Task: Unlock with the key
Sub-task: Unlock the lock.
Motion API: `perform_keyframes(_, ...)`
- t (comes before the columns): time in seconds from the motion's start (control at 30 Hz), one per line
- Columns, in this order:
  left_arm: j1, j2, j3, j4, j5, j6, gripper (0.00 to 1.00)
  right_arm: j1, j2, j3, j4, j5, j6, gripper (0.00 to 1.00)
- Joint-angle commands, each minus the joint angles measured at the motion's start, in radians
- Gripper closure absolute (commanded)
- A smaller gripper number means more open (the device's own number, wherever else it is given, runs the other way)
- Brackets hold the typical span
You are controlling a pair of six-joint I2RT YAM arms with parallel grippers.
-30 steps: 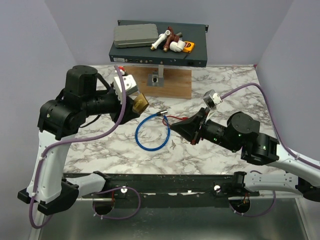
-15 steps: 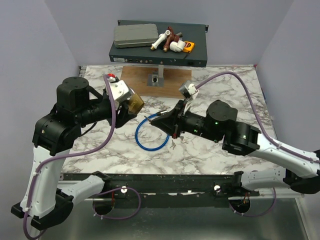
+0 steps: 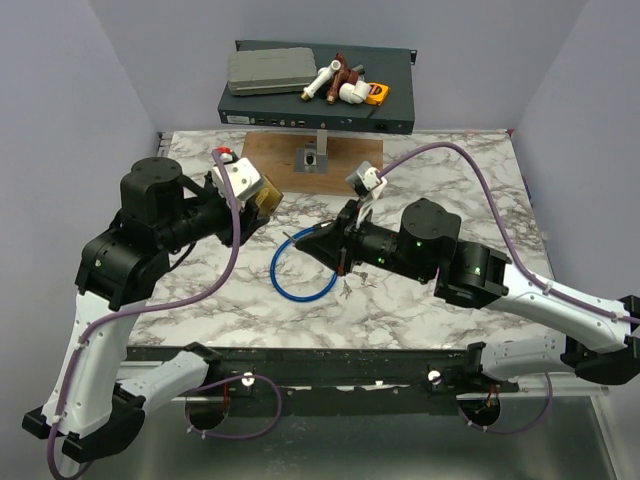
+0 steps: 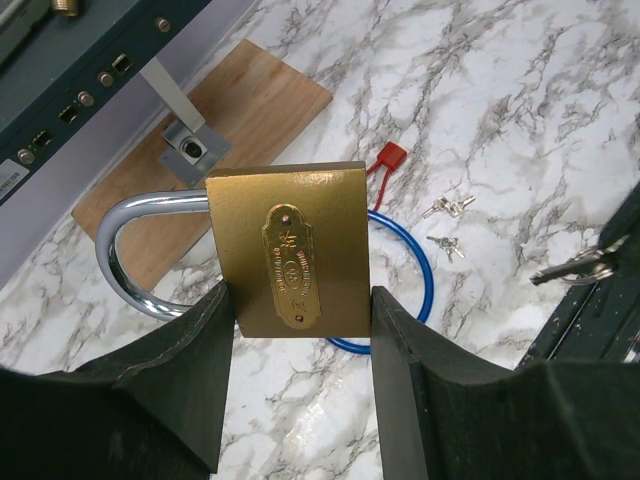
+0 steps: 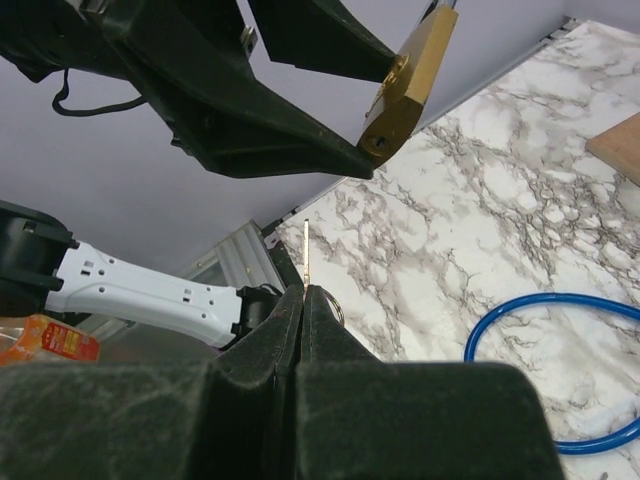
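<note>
My left gripper point(image 3: 256, 201) is shut on the brass padlock point(image 3: 264, 196) and holds it in the air over the table's left half. In the left wrist view the padlock point(image 4: 295, 250) sits between both fingers point(image 4: 190, 370), with its silver shackle point(image 4: 125, 250) pointing left. My right gripper point(image 3: 303, 241) is shut on the key point(image 5: 305, 250), whose thin silver blade sticks out past the fingertips point(image 5: 290, 310). The blade points towards the padlock point(image 5: 405, 85), which hangs to the left of it, apart from it. The key point(image 4: 580, 265) also shows at the right edge of the left wrist view.
A blue cable loop point(image 3: 305, 265) lies on the marble under both grippers, with a red tag point(image 4: 388, 158) beside it. Small spare keys point(image 4: 448, 207) lie to its right. A wooden board point(image 3: 335, 160) with a metal fitting and a dark rack unit point(image 3: 315, 105) stand at the back.
My right arm has swung left and forward, bringing the key over the blue loop towards the padlock. My left arm has drawn the padlock slightly left and back.
</note>
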State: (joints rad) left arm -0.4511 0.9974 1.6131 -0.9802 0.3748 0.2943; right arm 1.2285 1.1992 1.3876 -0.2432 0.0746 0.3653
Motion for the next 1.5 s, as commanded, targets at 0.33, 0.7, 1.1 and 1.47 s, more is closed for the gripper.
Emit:
perform_keyframes(0.33, -0.015, -0.067, 0.015, 0.09, 0.066, 0.049, 1.0, 0.0, 0.047, 0.043, 0.05, 0.008, -0.016, 0.99)
perform_keyframes(0.7, -0.022, -0.081, -0.008, 0.104, 0.046, 0.049, 1.0, -0.001, 0.063, 0.056, 0.066, 0.027, -0.027, 0.99)
perform_keyframes(1.1, -0.027, -0.078, -0.001, 0.103, 0.051, 0.04, 1.0, 0.0, 0.089, 0.058, 0.085, 0.06, -0.037, 0.99)
perform_keyframes(1.47, -0.03, -0.077, -0.005, 0.101, 0.042, 0.036, 1.0, 0.0, 0.077, 0.04, 0.11, 0.083, -0.032, 0.99)
